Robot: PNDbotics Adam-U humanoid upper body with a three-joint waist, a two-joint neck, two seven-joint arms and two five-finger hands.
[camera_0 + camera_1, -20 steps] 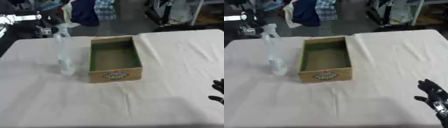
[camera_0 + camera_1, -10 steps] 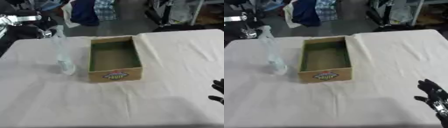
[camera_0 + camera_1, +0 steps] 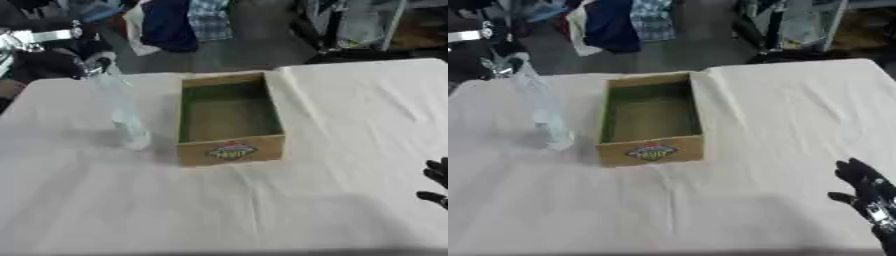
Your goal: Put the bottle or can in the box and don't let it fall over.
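Note:
A clear plastic bottle (image 3: 122, 112) stands on the white table cloth, just left of the cardboard box (image 3: 231, 151). It leans with its top tipped to the left and its base on the cloth. My left hand (image 3: 54, 61) comes in from the upper left and is closed around the bottle's neck by the cap. The box is open-topped with a green inside, nothing in it, and a label on its near wall. My right hand (image 3: 866, 189) rests open at the lower right, fingers up, far from both.
The white-covered table (image 3: 262, 210) spreads wide in front of and to the right of the box. Beyond its far edge are hanging clothes (image 3: 175, 22) and metal stands (image 3: 785, 25) on a grey floor.
My left hand has come in from the upper left to the bottle's neck. The bottle's top has tipped leftward while its base stays in place. The right hand has not moved.

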